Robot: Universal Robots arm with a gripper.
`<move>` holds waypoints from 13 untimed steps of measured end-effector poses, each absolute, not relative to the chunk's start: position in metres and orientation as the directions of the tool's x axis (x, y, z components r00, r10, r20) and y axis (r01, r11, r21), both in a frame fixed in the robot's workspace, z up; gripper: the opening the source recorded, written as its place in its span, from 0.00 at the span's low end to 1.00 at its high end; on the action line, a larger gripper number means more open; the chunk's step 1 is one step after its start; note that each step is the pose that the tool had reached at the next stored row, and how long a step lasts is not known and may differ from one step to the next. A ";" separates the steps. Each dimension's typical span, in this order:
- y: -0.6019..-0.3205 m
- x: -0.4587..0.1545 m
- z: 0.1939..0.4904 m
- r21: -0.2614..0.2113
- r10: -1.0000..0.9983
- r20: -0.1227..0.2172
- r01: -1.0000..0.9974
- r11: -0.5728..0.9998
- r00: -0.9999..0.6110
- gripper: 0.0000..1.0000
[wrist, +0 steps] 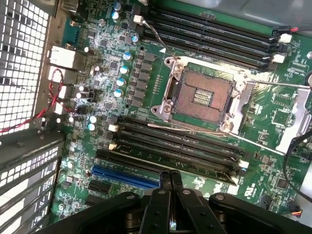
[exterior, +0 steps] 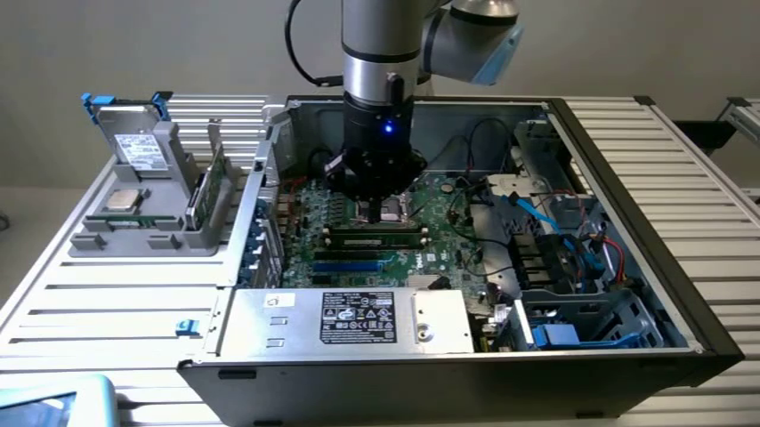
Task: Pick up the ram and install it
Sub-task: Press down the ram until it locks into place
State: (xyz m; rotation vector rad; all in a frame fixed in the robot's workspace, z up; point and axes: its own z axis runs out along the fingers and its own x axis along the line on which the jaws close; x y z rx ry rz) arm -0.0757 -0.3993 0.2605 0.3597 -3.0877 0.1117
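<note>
Now the ram lies lengthwise in a motherboard slot, beneath the shut, empty hand.

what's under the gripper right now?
The shut gripper sits over the motherboard's RAM slots. A ram lies in the nearest slot. Whether it's fully seated can't be seen.
</note>
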 end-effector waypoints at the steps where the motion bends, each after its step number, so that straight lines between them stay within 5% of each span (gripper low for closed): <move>1: -0.399 -0.076 0.260 -0.068 -0.216 0.038 -0.218 0.974 -0.976 0.11; 13: -0.399 -0.076 0.260 -0.075 -0.111 0.031 -0.113 0.991 -0.993 0.11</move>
